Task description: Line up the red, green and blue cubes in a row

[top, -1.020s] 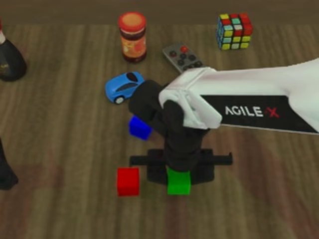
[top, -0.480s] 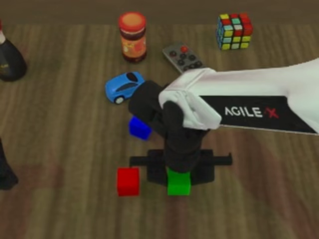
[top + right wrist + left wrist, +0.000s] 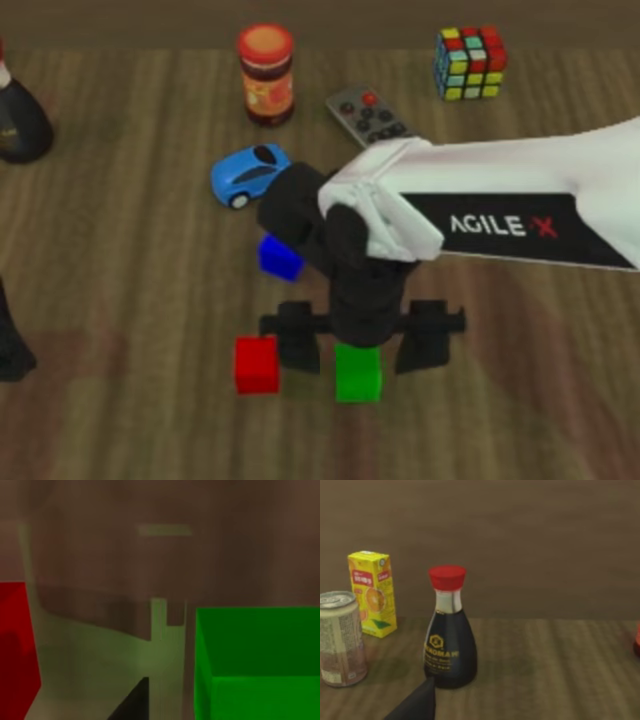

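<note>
Right gripper [image 3: 358, 348] reaches in from the right edge of the desk [image 3: 530, 400], poised over the green cube [image 3: 358, 372]. Fingers spread wide, one on each side of the cube, neither seen touching it. Green cube sits on the desk toward the front edge, near the middle. Red cube [image 3: 257, 364] lies just to its left, a small gap between, the two roughly level in a row. Blue cube [image 3: 280, 257] sits farther back, out of the row, partly under the black wrist of the right arm.

Right wrist view: green cube [image 3: 255, 660] close up, red cube [image 3: 17, 650] at the left edge, wood and a dark fingertip between.

Along the back edge: jam jar [image 3: 266, 74], remote control [image 3: 366, 115], multicoloured puzzle cube [image 3: 468, 62]. Blue toy car [image 3: 248, 173] just behind the blue cube. Soy sauce bottle [image 3: 20, 118] near the back left corner.

Left arm parked at the left edge; cannot tell its pincer's state. Its wrist view shows the soy sauce bottle [image 3: 449, 630], a juice carton [image 3: 372, 592] and a can [image 3: 340, 637].
</note>
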